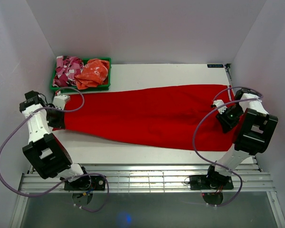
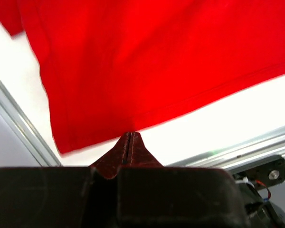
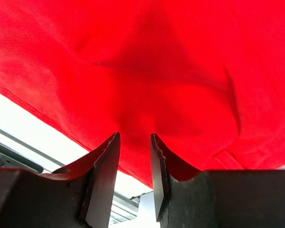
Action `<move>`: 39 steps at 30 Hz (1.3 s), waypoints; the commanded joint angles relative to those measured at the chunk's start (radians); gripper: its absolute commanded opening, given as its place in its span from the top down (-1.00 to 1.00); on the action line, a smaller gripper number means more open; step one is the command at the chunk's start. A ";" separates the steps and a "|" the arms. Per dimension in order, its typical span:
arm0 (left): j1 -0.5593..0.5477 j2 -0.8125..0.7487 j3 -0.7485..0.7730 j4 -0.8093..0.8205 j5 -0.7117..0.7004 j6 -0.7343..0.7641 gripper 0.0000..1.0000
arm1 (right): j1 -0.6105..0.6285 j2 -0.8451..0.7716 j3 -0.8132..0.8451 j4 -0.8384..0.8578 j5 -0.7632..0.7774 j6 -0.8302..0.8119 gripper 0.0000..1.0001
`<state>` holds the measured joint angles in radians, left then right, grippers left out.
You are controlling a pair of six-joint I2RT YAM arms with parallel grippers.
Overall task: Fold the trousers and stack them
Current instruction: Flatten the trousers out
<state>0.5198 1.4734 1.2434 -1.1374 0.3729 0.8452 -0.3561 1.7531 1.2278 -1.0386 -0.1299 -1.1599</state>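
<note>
The trousers (image 1: 152, 114) lie flat across the bench (image 1: 156, 73), spread nearly from one side to the other, the narrow end on the left and the wider end on the right. They look like soft, light, limp cloth: nothing in them will hold a shape, so any lifted part should sag and drag the rest along. The weave appears matte rather than slick, so a pinch ought to hold, though one thin layer could slip out of a shallow bite. The corners and hems at both ends seem the best places to grip, taken together so the cloth stays taut between them

The left claw (image 2: 128, 137) is raised above the left end with its fingers pressed together, the tips right at the near edge of the cloth; whether any hem is nipped between them cannot be told. The right claw (image 3: 134, 137) reaches down onto the right end, its fingers apart with a small ridge of red cloth bulging into the gap, not yet clamped. Both arms are bent outward at the elbow, wrists angled in toward the garment
</note>
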 commanded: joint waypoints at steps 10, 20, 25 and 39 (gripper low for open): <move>0.282 -0.194 -0.297 -0.035 -0.121 0.278 1.00 | -0.067 -0.081 0.120 -0.092 -0.030 -0.073 0.16; 0.224 -0.102 -0.213 0.062 0.116 0.168 -0.09 | -0.070 0.009 0.177 -0.064 -0.073 -0.024 0.12; 0.086 -0.041 -0.260 0.270 0.035 -0.004 -0.37 | -0.070 0.062 0.235 -0.064 -0.108 0.031 0.08; 0.017 0.133 -0.473 0.527 -0.238 -0.074 -0.19 | -0.070 0.062 0.282 -0.035 -0.120 0.105 -0.24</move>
<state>0.5327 1.5806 0.8810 -0.6388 0.2321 0.7521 -0.4244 1.8431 1.4715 -1.0721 -0.2253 -1.0756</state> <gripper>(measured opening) 0.637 0.617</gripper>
